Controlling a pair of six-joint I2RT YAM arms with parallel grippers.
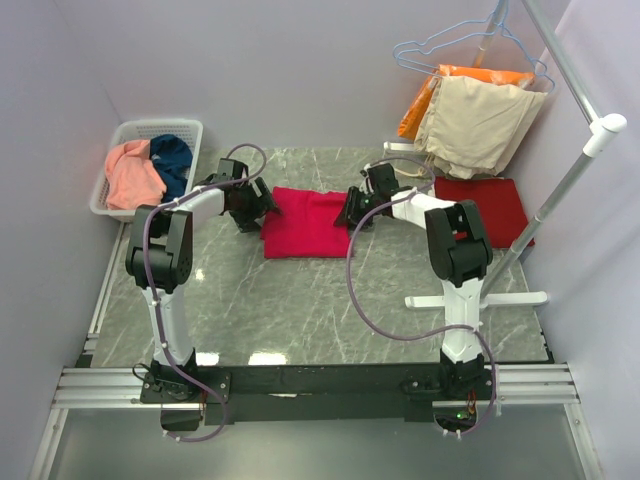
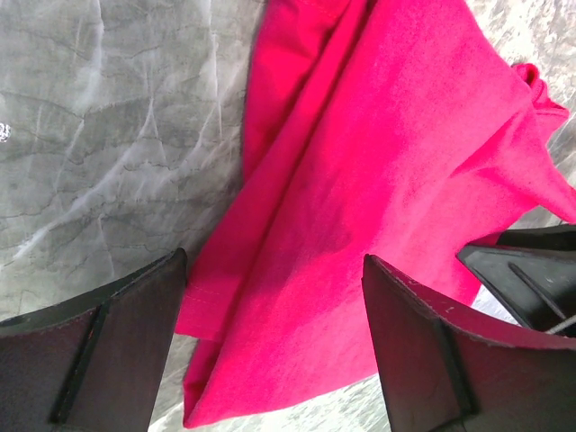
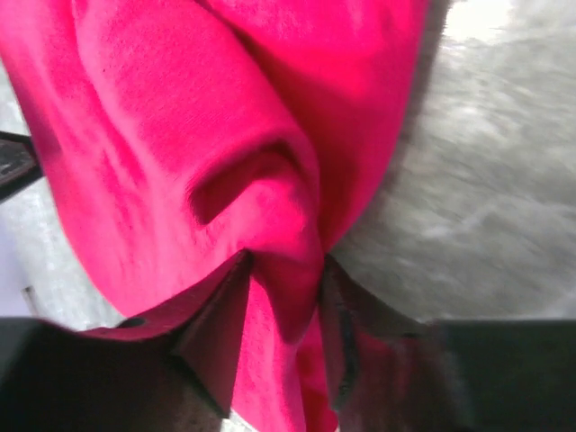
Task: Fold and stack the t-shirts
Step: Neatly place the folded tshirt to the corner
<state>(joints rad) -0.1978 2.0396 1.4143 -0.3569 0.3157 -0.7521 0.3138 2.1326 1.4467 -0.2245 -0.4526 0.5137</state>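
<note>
Folded crimson t-shirt [image 1: 305, 225], flat on the table [image 1: 300, 310].
Its length runs left to right; my right hand [image 3: 283, 297] pinches its fold, my left hand [image 2: 274, 297] gapes empty.

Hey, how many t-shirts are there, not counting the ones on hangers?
4. The crimson t-shirt lies mid-table; a darker red t-shirt lies folded at the right; a salmon-pink t-shirt and a dark blue t-shirt sit in the white basket, which may hide more.
</note>
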